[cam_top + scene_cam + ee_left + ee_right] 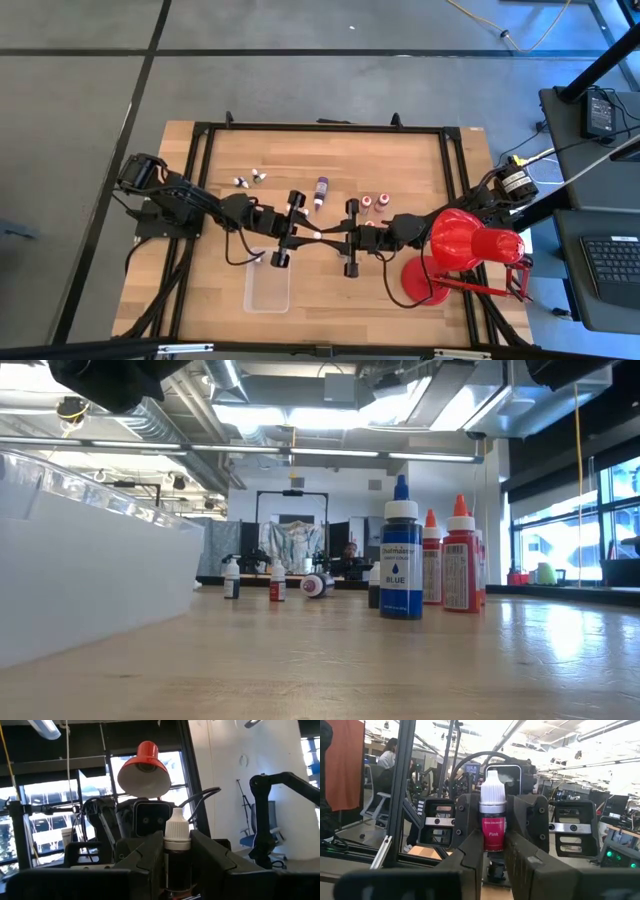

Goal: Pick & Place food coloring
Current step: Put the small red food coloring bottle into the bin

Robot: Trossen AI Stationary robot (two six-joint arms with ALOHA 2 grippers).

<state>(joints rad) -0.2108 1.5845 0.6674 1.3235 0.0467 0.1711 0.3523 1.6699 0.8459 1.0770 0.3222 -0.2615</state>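
Observation:
A small food coloring bottle with a white cap and a pink label is held upright in mid-air over the table's middle, between both grippers. My left gripper reaches in from the table's left and is shut on it. My right gripper comes from the right and is shut on it too. On the table farther back lie or stand other bottles: a blue-purple one, three red ones and tiny ones. In the low view the blue bottle and the red ones stand upright. My left gripper pinches the bottle's dark body just under the white cap between its two fingers, coming about level from the table's left. The bottle stands upright, clear of the table. My right gripper pinches the body, across the pink label, between its two fingers, about level from the table's right. The cap rises above the fingers.
A clear plastic tray lies near the front edge, left of the middle. A big red desk lamp stands at the right, over my right arm. A black frame runs round the wooden table top.

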